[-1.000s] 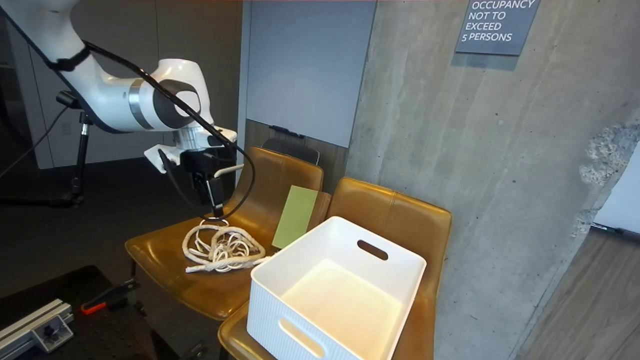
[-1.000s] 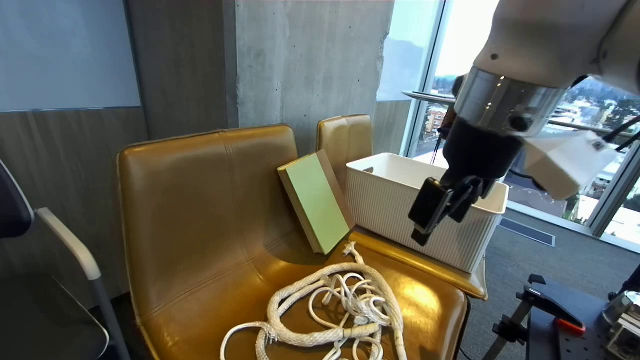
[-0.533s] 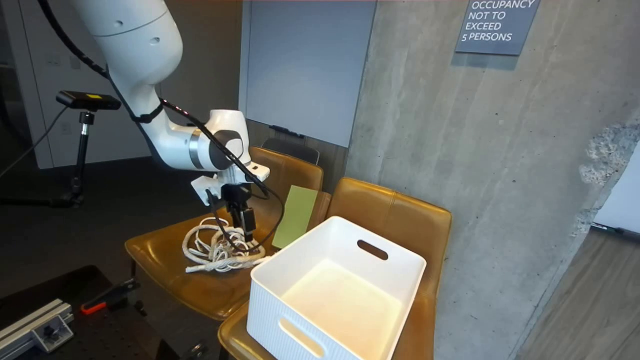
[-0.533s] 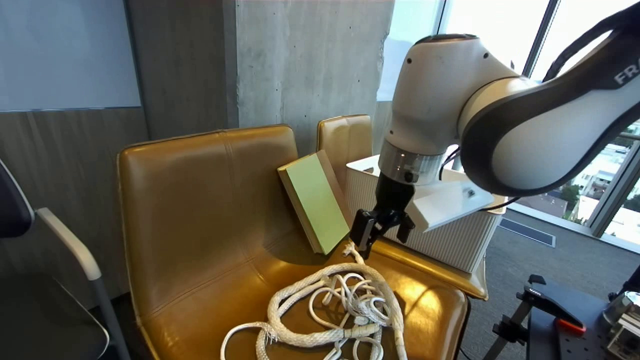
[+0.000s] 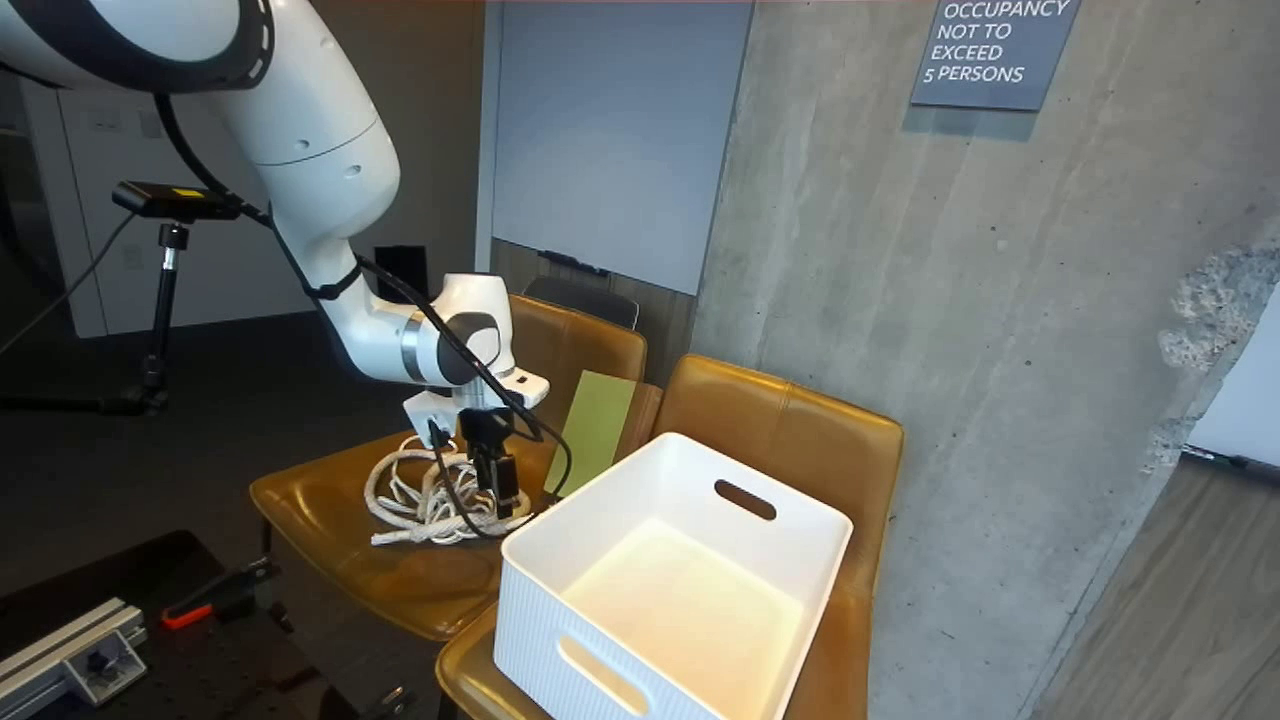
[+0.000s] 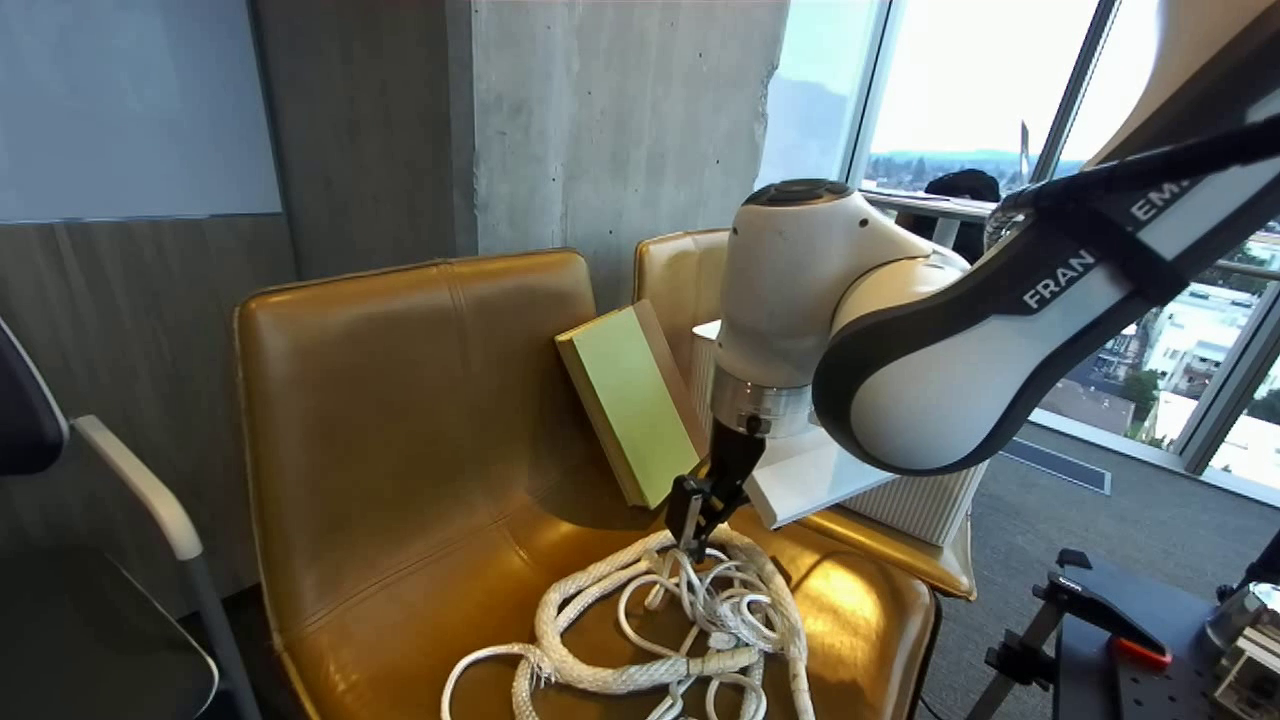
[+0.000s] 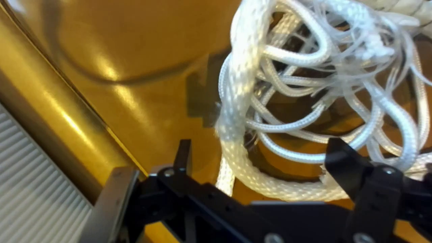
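Currently, your gripper [image 7: 259,148] stands with jaws spread above the chair seat [image 7: 152,118]. In the wrist view, a thick bend of white rope [image 7: 237,108] lies between them, thinner loops beside it.

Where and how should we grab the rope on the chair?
Probably the thick outer strand of the rope, from above: resting on the chair seat, it shows between the open jaws of the gripper in the wrist view, and is bulkier than the tangled thin cords beside it.
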Robot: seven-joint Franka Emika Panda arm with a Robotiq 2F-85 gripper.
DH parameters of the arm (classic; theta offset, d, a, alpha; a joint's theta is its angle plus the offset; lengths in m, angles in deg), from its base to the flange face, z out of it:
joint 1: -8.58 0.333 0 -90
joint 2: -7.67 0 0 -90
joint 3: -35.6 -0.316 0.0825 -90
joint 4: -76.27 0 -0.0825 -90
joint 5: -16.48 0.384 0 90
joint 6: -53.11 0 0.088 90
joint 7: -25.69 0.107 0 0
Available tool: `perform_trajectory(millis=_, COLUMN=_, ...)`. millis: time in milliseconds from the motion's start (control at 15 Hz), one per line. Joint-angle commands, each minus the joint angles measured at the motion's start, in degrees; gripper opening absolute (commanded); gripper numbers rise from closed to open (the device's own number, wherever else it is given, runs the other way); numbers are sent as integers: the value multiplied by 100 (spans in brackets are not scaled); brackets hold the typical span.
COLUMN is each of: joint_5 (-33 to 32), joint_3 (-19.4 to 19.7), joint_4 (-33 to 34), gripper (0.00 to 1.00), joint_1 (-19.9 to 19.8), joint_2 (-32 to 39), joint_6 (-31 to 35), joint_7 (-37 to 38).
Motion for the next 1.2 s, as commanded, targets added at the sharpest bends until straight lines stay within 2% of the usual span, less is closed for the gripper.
perform_trajectory(millis=0, joint_5=196, joint_3=304, joint_4=163, gripper=100, joint_1=127, joint_2=130, joint_6=2, joint_7=-175)
perform_trajectory(millis=267, joint_5=274, joint_3=400, joint_4=130, gripper=99, joint_1=123, joint_2=265, joint_6=49, joint_7=-185)
perform_trajectory(millis=333, joint_5=306, joint_3=389, joint_4=123, gripper=81, joint_1=125, joint_2=303, joint_6=62, joint_7=-189)
perform_trajectory(millis=533, joint_5=389, joint_3=360, joint_4=127, gripper=62, joint_1=150, joint_2=410, joint_6=67, joint_7=-193)
perform_trajectory(millis=600, joint_5=412, joint_3=354, joint_4=133, gripper=52, joint_1=170, joint_2=439, joint_6=68, joint_7=-190)
perform_trajectory(millis=1067, joint_5=420, joint_3=327, joint_4=118, gripper=2, joint_1=337, joint_2=301, joint_6=-14, joint_7=-176)
perform_trajectory(millis=1133, joint_5=412, joint_3=323, joint_4=113, gripper=0, joint_1=392, joint_2=271, joint_6=-31, joint_7=-174)
